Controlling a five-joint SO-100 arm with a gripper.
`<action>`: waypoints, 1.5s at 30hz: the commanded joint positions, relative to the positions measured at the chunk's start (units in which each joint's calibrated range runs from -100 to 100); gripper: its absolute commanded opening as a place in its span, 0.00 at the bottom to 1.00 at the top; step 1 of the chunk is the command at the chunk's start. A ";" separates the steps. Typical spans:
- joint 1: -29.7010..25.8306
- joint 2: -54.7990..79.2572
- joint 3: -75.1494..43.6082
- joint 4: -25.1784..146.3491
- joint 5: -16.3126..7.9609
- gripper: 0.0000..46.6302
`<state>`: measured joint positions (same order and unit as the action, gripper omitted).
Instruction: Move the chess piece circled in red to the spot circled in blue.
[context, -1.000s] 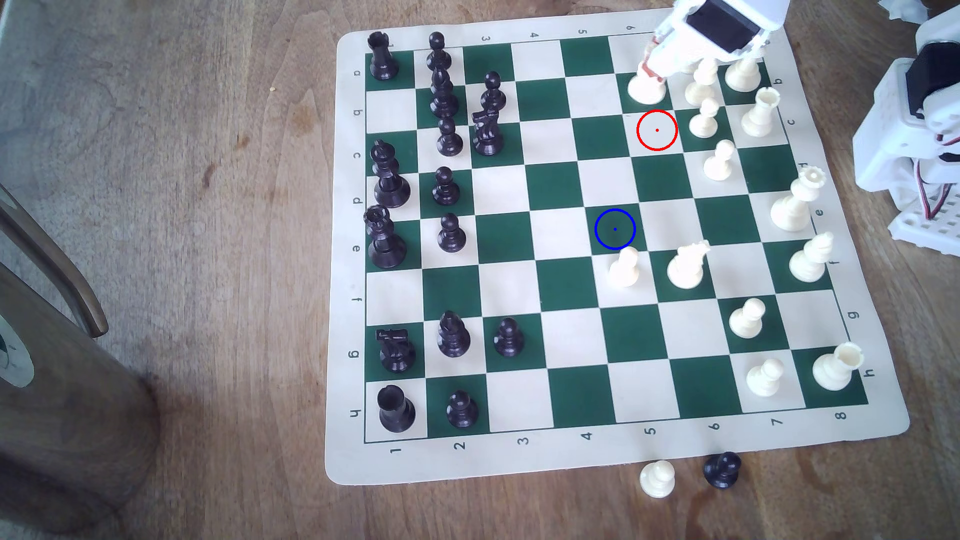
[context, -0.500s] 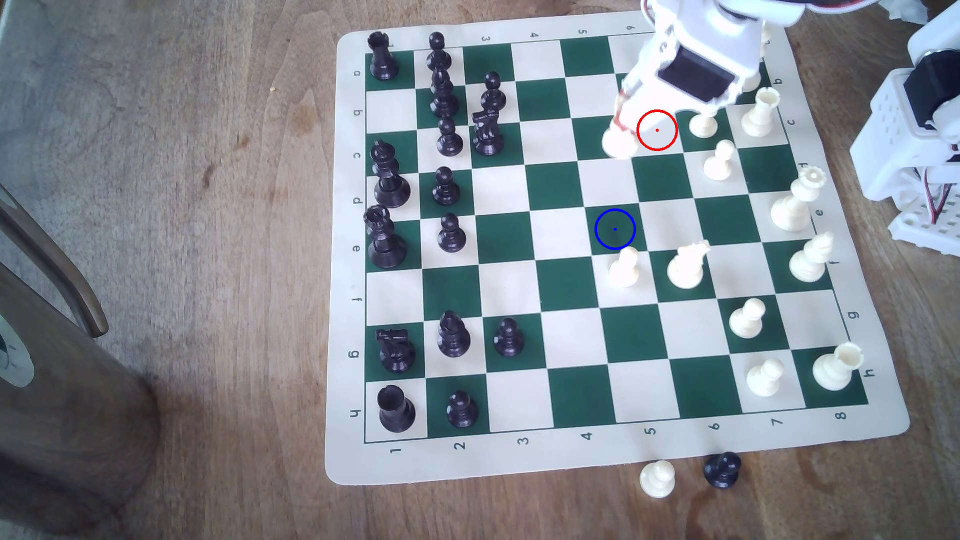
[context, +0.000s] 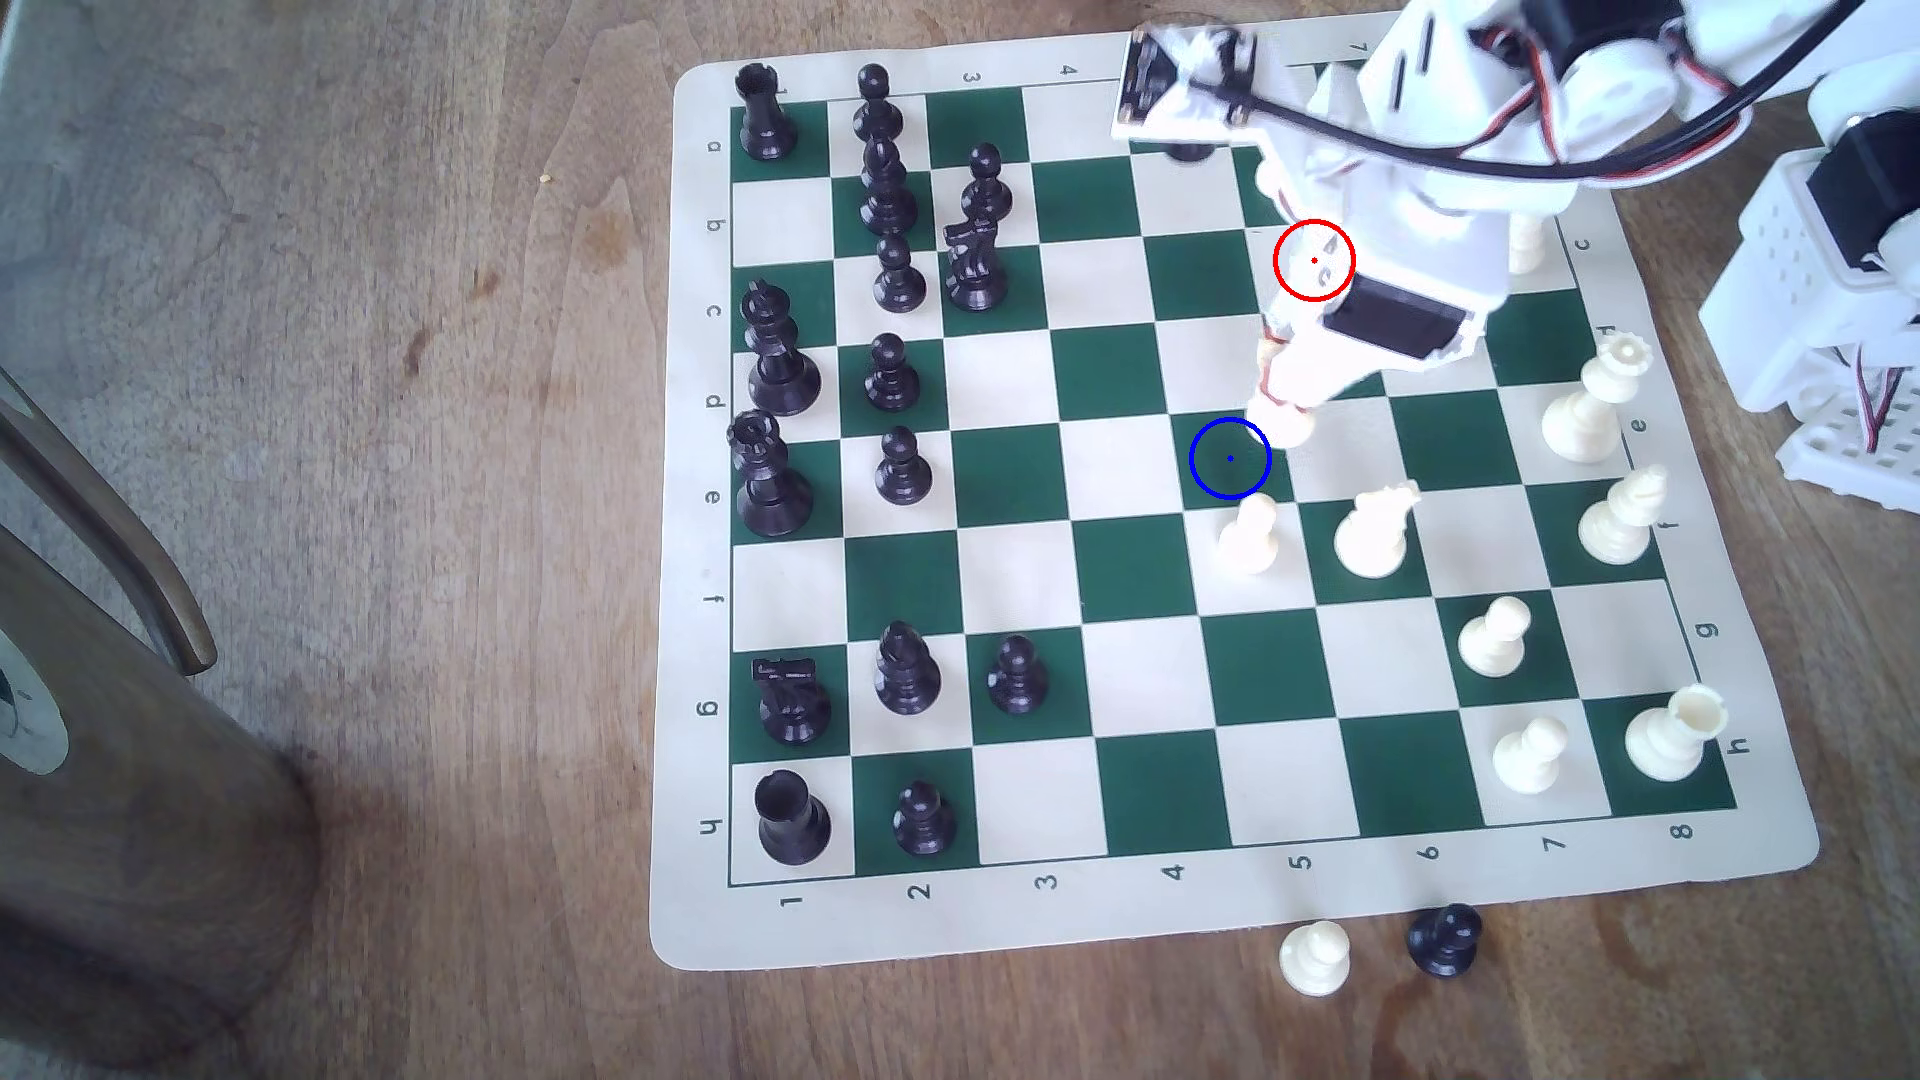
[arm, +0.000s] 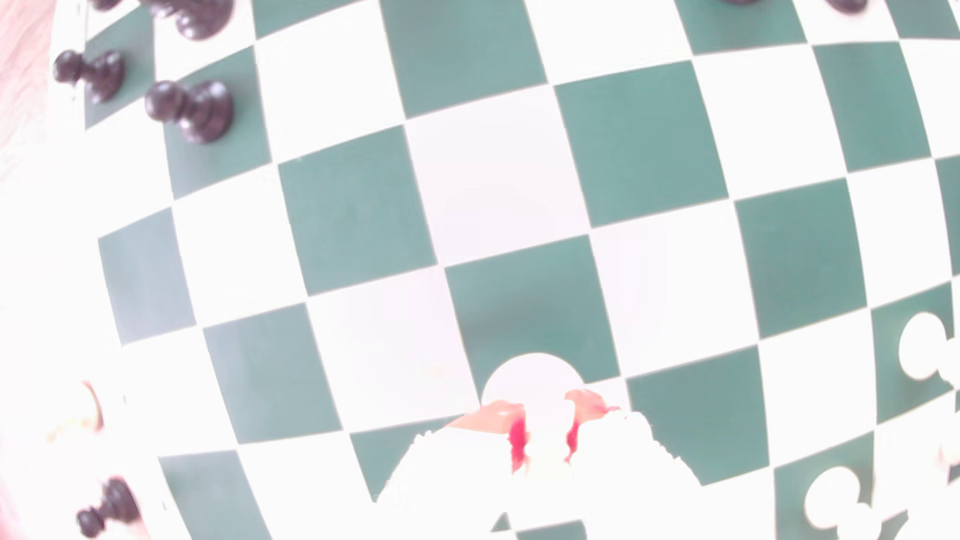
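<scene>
the gripper (context: 1280, 407) is pinched on the cream knight (context: 1288, 424), red-tipped fingers (arm: 517, 433) clamping it up high so the round base hangs free below, as the wrist view shows. the knight sits at the upper-right edge of the blue-ringed square (context: 1230, 458) in the exterior view, just beside the ring and overlapping its border; whether the base touches the board cannot be told. the high grip looks chosen to clear neighbours on the way down. the red ring (context: 1314, 260) now lies over the arm's body. and it's tight here: a cream pawn (context: 1247, 535) stands on the next square below the target in the exterior view, with the other cream knight (context: 1374, 530) just to its right. the black pawns (context: 902, 467) stay well apart.
</scene>
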<state>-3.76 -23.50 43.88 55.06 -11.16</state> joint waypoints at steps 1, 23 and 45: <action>-1.67 0.16 0.28 -2.97 -0.68 0.02; -0.50 4.66 3.36 -12.31 0.34 0.02; 0.52 4.15 6.89 -14.93 2.59 0.03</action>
<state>-3.83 -18.14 50.93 40.64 -8.82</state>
